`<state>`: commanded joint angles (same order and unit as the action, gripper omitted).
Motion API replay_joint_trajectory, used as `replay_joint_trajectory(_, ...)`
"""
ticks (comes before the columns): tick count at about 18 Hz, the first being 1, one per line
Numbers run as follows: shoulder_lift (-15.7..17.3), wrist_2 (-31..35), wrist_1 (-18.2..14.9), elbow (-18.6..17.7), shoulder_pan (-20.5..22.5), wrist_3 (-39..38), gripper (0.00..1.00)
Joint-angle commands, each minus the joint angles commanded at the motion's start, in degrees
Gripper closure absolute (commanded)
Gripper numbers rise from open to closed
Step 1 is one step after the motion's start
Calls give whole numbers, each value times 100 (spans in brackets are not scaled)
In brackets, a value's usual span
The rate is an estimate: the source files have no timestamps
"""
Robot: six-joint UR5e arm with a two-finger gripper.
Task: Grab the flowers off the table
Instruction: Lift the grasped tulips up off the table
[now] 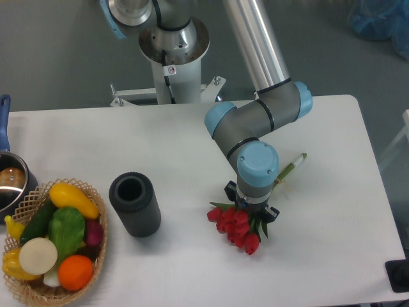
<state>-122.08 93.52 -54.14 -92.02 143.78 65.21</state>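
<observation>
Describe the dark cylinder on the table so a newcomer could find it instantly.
On the white table, look left of centre, between the wicker basket and the flowers. The cylinder stands upright, open-topped and matte dark grey, the only dull object among colourful neighbours.

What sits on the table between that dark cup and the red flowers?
Nothing. In the camera view, only bare white table lies between the dark cup and the flowers.
</observation>
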Motion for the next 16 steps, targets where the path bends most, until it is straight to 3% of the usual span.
replay_joint_trajectory(9,492,35,-17,-44,290,35,99)
replay_joint_trajectory(16,756,-9,-123,210,572,53,97)
